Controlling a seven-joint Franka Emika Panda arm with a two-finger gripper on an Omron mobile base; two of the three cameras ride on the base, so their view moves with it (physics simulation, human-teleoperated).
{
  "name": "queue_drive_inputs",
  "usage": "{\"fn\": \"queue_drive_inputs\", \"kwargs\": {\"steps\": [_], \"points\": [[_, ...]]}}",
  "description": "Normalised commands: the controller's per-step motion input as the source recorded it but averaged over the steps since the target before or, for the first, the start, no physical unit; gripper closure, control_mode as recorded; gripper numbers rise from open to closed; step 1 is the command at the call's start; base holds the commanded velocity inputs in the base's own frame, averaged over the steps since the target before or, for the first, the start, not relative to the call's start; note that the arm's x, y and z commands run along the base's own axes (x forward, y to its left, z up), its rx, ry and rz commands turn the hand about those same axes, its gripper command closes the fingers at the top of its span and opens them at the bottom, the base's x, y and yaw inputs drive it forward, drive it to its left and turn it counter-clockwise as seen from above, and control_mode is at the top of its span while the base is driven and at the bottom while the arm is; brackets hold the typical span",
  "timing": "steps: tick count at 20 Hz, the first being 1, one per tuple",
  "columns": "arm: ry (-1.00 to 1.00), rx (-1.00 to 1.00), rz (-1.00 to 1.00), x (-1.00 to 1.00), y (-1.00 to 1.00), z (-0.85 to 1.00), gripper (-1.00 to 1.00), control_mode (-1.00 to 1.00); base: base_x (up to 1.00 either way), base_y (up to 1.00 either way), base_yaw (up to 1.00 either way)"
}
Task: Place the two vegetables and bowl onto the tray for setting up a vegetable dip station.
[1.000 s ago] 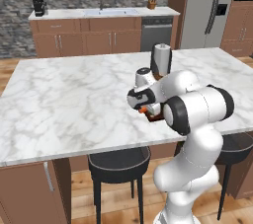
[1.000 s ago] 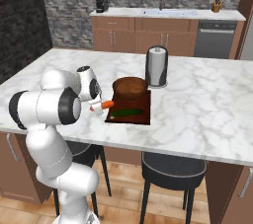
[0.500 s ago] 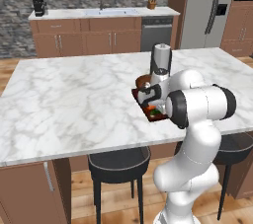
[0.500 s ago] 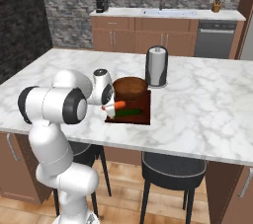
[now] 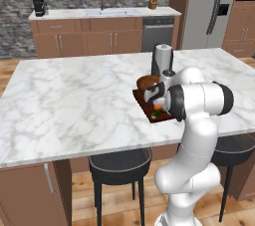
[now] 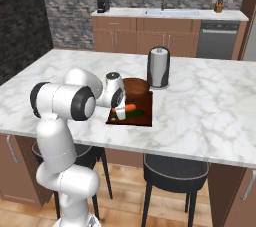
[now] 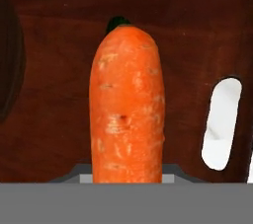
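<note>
In the left base view the gripper [image 5: 158, 101] hangs low over the tray [image 5: 143, 101], which lies on the marble island counter [image 5: 74, 100]. The carrot [image 5: 158, 107] shows as an orange spot right at the fingers, and a sliver of the green vegetable [image 5: 160, 114] lies just below it on the board. The bowl [image 5: 147, 81] sits on the tray's far end, just beyond the fingers, with a paper towel roll [image 5: 162, 59] standing behind it on the counter. In the right base view the gripper [image 6: 121, 111] again sits over the near part of the tray [image 6: 144, 119]; the carrot [image 6: 129, 107] juts out sideways from between the fingers, above the green vegetable [image 6: 133, 114], which lies flat on the board just beside the fingertips. The bowl [image 6: 136, 87] rests on the tray behind them, close to the paper towel roll [image 6: 158, 67]. In the hand view the carrot [image 7: 127, 109] runs straight out from the fingers, closed on the part toward its tip, its stem end pointing away. The tray [image 7: 54, 94] lies behind it, the handle slot [image 7: 221, 122] to one side of the fingers and the bowl [image 7: 9, 55] at the opposite edge.
</note>
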Motion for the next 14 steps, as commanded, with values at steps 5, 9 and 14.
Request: {"fn": "queue_drive_inputs", "kwargs": {"steps": [5,9,14], "points": [[0.00,0.00,-0.05,0.09,-0.18,-0.18,1.00,-1.00,0.00,0.00,0.00],[0.00,0.00,-0.03,0.07,-0.16,-0.17,1.00,-1.00,0.00,0.00,0.00],[0.00,0.00,0.00,0.03,-0.11,-0.07,1.00,-1.00,0.00,0.00,0.00]]}}
